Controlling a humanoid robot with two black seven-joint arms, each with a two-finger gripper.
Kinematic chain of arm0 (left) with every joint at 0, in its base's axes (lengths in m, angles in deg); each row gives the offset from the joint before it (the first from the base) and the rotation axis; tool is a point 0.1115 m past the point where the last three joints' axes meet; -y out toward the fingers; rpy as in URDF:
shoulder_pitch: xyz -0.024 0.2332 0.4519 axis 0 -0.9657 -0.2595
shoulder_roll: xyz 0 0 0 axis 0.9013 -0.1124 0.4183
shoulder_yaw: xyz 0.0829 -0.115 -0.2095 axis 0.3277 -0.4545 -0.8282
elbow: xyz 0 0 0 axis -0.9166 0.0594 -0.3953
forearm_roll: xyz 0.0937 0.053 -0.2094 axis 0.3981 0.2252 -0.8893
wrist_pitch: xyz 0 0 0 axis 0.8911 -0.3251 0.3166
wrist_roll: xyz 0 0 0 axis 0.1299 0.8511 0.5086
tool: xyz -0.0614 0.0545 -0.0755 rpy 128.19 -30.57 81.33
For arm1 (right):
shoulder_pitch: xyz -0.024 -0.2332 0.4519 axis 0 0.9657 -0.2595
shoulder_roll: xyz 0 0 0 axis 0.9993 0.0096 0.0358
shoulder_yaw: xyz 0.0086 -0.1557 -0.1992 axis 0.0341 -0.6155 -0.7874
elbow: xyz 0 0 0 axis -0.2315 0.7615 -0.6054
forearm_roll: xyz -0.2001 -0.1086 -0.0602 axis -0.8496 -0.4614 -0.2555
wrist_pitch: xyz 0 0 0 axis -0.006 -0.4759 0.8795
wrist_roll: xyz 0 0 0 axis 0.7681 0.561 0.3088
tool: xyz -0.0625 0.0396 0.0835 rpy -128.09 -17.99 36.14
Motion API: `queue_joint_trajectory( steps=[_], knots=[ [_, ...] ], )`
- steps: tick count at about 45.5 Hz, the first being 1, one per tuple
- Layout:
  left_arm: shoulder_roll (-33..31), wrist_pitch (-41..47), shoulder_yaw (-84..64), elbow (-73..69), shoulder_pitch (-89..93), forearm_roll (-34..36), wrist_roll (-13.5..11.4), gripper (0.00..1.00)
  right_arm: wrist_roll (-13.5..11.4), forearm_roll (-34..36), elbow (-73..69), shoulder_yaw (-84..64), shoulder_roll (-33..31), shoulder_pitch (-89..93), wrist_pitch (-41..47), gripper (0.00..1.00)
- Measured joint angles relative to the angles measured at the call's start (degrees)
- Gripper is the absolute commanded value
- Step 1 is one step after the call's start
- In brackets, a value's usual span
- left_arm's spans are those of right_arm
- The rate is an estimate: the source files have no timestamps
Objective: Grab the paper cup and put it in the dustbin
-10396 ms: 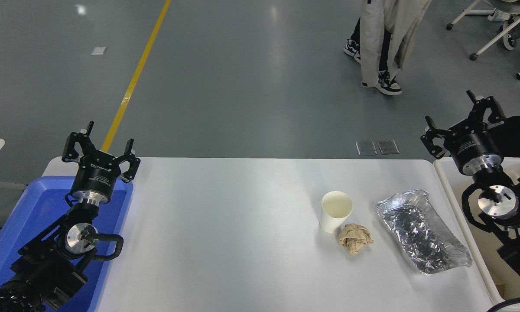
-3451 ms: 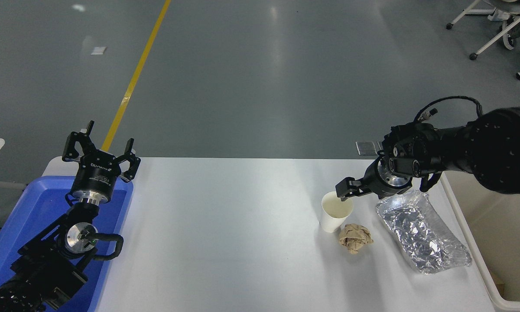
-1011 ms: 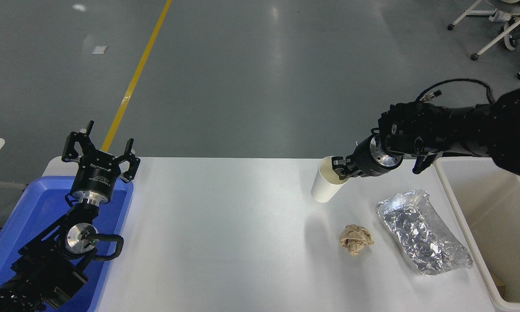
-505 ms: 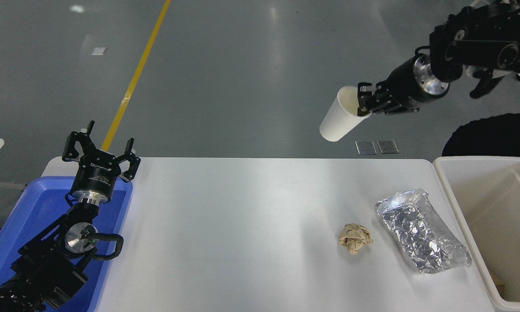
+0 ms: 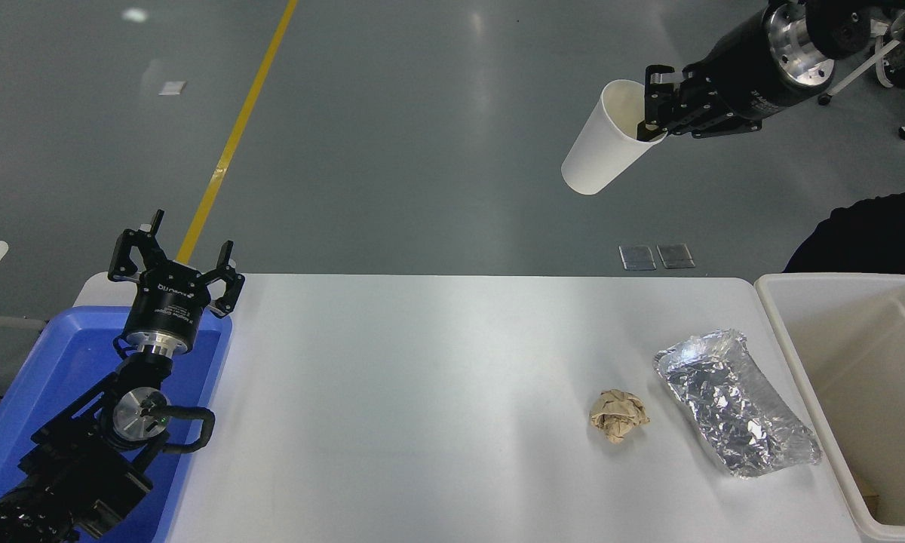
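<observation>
Right gripper [image 5: 652,105] has the paper cup [image 5: 603,139] pinched by its rim, tilted, high above the table's far edge. I'd swing over the dustbin [image 5: 792,332], then let go low.

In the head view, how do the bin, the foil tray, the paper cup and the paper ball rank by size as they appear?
1. Bin, partly cut off by the picture's edge.
2. Foil tray.
3. Paper cup, held high in the right pincer, so nearer the camera; its rank against the tray is unsure.
4. Paper ball.
</observation>
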Motion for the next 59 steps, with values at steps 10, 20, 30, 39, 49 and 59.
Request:
queue_joint_trajectory(
  steps=[10,20,30,39,49,59],
  knots=[
    [0.0,0.0,0.0,0.0,0.0,0.0,0.0,0.98,-0.2,-0.3,3.6,-3.1,-2.0,4.0,-4.2,0.00],
    [0.0,0.0,0.0,0.0,0.0,0.0,-0.1,0.98,-0.4,-0.5,9.4,-4.7,-6.0,10.6,-10.1,0.00],
    [0.0,0.0,0.0,0.0,0.0,0.0,-0.1,0.98,-0.5,0.4,15.8,-7.3,-9.9,19.4,-17.0,0.00],
    [0.0,0.0,0.0,0.0,0.0,0.0,0.0,0.98,-1.1,2.8,20.5,-8.4,-12.7,27.5,-22.9,0.00],
    [0.0,0.0,0.0,0.0,0.0,0.0,0.0,0.98,-3.2,10.4,27.0,-8.9,-14.5,38.2,-27.7,0.00],
    [0.0,0.0,0.0,0.0,0.0,0.0,0.0,0.98,-3.8,17.1,29.6,-8.1,-15.1,47.1,-33.0,0.00]
  ],
)
